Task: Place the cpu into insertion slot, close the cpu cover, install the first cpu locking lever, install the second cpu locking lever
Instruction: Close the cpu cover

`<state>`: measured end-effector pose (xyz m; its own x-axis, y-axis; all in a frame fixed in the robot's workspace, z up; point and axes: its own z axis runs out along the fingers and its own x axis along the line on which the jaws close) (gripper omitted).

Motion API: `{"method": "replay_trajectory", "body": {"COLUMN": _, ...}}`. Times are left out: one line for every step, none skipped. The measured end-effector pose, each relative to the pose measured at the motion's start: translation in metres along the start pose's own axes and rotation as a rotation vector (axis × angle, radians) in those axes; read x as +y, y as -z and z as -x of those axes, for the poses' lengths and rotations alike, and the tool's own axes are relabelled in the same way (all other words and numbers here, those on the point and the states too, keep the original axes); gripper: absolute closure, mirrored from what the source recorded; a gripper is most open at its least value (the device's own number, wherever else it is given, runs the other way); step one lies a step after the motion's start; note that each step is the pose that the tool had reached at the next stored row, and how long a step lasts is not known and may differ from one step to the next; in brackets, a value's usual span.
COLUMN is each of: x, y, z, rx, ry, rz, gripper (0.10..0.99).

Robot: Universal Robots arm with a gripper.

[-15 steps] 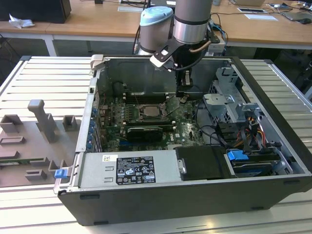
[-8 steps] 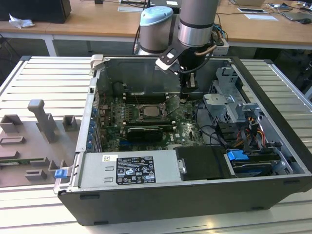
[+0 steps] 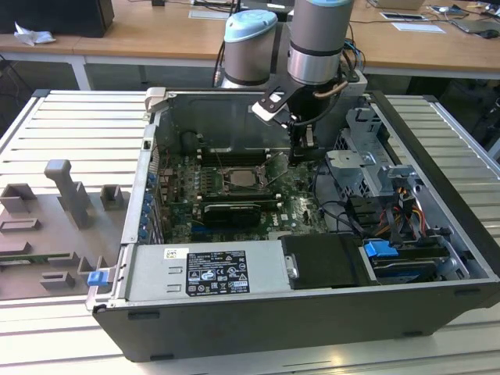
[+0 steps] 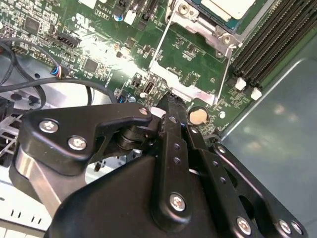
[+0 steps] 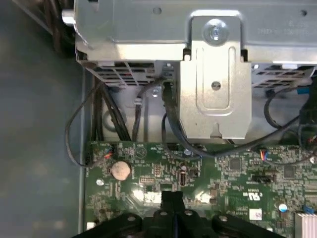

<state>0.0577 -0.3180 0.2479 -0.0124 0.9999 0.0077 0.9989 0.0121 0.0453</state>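
- In the exterior view, the grey robot arm (image 3: 316, 47) reaches down into the open black computer case (image 3: 273, 328). Its black gripper (image 3: 301, 150) hangs low over the green motherboard (image 3: 301, 207), near the square, silver-rimmed insertion slot (image 3: 234, 178) and on the exterior view's right of it. The small pale flat cpu (image 3: 239, 180) seems to lie inside the slot. The space is narrow and the silver metal drive cage (image 3: 367, 168) stands close beside the arm, so a sideways move could strike the cage.
- In the second wrist view, the fingers of the gripper (image 4: 169, 101) are together and I see nothing between them. The tip is just over the board, beside a round silver coin battery (image 4: 198, 116).
  - The cpu (image 4: 225, 6) sits within the silver frame of the insertion slot (image 4: 198, 22). Whether the thin silvery cpu cover is down over it, I cannot tell.
  - Two thin wire levers (image 4: 224, 74) run from the slot toward the gripper. A lever caught off-centre could bend or spring away.
  - If the tip goes lower, it could scrape the small parts on the board or knock the battery.
  - The black cables (image 4: 29, 84) lie close to the gripper body and could snag on it.
- In the first wrist view, the gripper (image 5: 172, 197) is over the board with the coin battery (image 5: 120, 170) near it. Loose cables (image 5: 74, 129) hang between the board and the drive cage (image 5: 215, 89). I judge that a move toward the cage could pull a cable or hit the metal.
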Motion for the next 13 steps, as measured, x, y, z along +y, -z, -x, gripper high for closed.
{"method": "replay_trajectory", "body": {"x": -0.0001, "y": -0.001, "z": 0.0, "rx": 0.0002, "ry": 0.0, "rz": 0.0, "gripper": 0.98}}
{"method": "replay_trajectory", "body": {"x": -0.0004, "y": -0.0012, "z": 0.0, "rx": 0.0, "ry": 0.0, "rz": 0.0, "gripper": 0.98}}
{"method": "replay_trajectory", "body": {"x": -0.0014, "y": -0.0012, "z": 0.0, "rx": -0.0002, "ry": 0.0, "rz": 0.0, "gripper": 0.98}}
{"method": "replay_trajectory", "body": {"x": -0.0027, "y": -0.0012, "z": 0.0, "rx": 0.0003, "ry": 0.0, "rz": 0.0, "gripper": 0.98}}
{"method": "replay_trajectory", "body": {"x": -0.0043, "y": -0.0012, "z": -0.0001, "rx": 0.0012, "ry": 0.0, "rz": 0.0, "gripper": 0.98}}
{"method": "replay_trajectory", "body": {"x": -0.006, "y": -0.0011, "z": -0.0001, "rx": 0.0015, "ry": 0.0, "rz": 0.0, "gripper": 0.98}}
{"method": "replay_trajectory", "body": {"x": -0.0075, "y": -0.0011, "z": -0.0001, "rx": 0.0016, "ry": 0.0, "rz": 0.0, "gripper": 0.98}}
{"method": "replay_trajectory", "body": {"x": -0.0092, "y": -0.001, "z": 0.0, "rx": 0.0016, "ry": 0.0, "rz": 0.0, "gripper": 0.98}}
{"method": "replay_trajectory", "body": {"x": -0.0101, "y": -0.0008, "z": -0.0001, "rx": 0.0016, "ry": 0.0, "rz": 0.0, "gripper": 0.98}}
{"method": "replay_trajectory", "body": {"x": -0.0117, "y": -0.0007, "z": -0.0001, "rx": 0.0017, "ry": 0.0, "rz": 0.0, "gripper": 0.98}}
{"method": "replay_trajectory", "body": {"x": -0.0132, "y": -0.0006, "z": -0.0002, "rx": 0.0019, "ry": 0.0, "rz": 0.0, "gripper": 0.98}}
{"method": "replay_trajectory", "body": {"x": -0.0146, "y": -0.0005, "z": -0.0002, "rx": 0.0019, "ry": 0.0, "rz": 0.0, "gripper": 0.98}}
{"method": "replay_trajectory", "body": {"x": -0.0173, "y": -0.0004, "z": -0.0002, "rx": 0.0018, "ry": 0.0, "rz": 0.0, "gripper": 0.98}}
